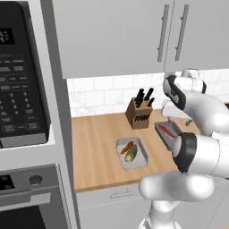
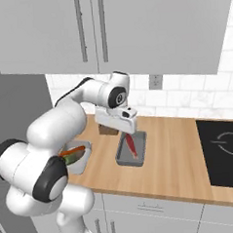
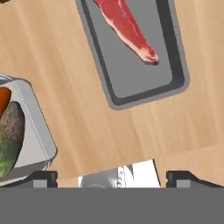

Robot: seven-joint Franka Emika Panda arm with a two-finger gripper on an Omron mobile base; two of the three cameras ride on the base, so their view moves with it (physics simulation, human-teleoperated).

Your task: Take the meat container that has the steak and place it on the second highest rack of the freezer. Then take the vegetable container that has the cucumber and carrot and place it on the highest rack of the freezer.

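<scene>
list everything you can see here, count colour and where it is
meat container: 1, dark grey tray, on the counter, right of the vegetable container
steak: 1, red with paler edge, lying in the meat container
vegetable container: 1, light grey tray, on the counter in front of the knife block
carrot: 1, orange-red, in the vegetable container
cucumber: 1, green-yellow, beside the carrot
knife block: 1, brown with black handles, by the backsplash
counter: 1, light wood
microwave: 1, black, far left
cooktop: 1, black, far right
end effector: 1, dark fingertips, open, above the counter near the meat container
</scene>
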